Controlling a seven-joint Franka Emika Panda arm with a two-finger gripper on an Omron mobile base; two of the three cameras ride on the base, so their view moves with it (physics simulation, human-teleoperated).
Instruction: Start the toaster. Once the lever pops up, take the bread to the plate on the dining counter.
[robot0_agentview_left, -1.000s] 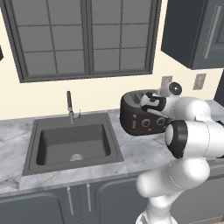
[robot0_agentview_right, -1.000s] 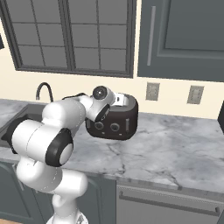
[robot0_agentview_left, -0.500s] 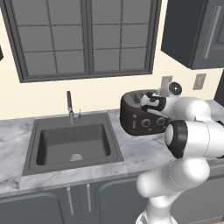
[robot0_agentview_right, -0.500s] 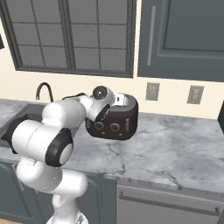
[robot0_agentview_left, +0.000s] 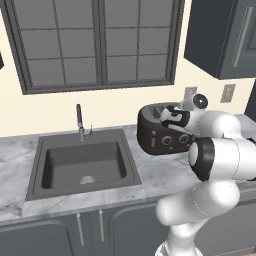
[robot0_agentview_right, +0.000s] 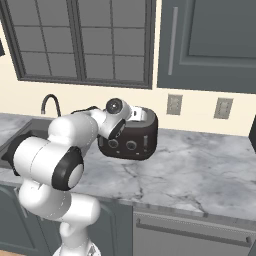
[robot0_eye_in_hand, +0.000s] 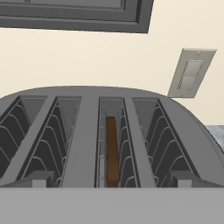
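Observation:
The dark toaster (robot0_agentview_left: 159, 139) stands on the marble worktop against the wall, right of the sink, its two round knobs facing the room. My gripper (robot0_agentview_left: 169, 116) hovers just over its top (robot0_agentview_right: 142, 131). In the hand view the toaster (robot0_eye_in_hand: 83, 131) has several slots, and the bread (robot0_eye_in_hand: 111, 148), a dark brown slice seen edge-on, sits deep in the second slot from the right. My gripper (robot0_eye_in_hand: 111, 181) is open, one fingertip low at each side with the slots between them, and holds nothing. The lever is hidden. The plate and the dining counter are out of view.
A dark sink (robot0_agentview_left: 82, 165) with a faucet (robot0_agentview_left: 79, 120) lies left of the toaster. Wall outlets (robot0_agentview_right: 174, 104) sit behind it, a window (robot0_agentview_left: 95, 42) is above the sink, and a dark cabinet (robot0_agentview_right: 210, 40) hangs upper right. Marble worktop (robot0_agentview_right: 200, 170) stretches right of the toaster.

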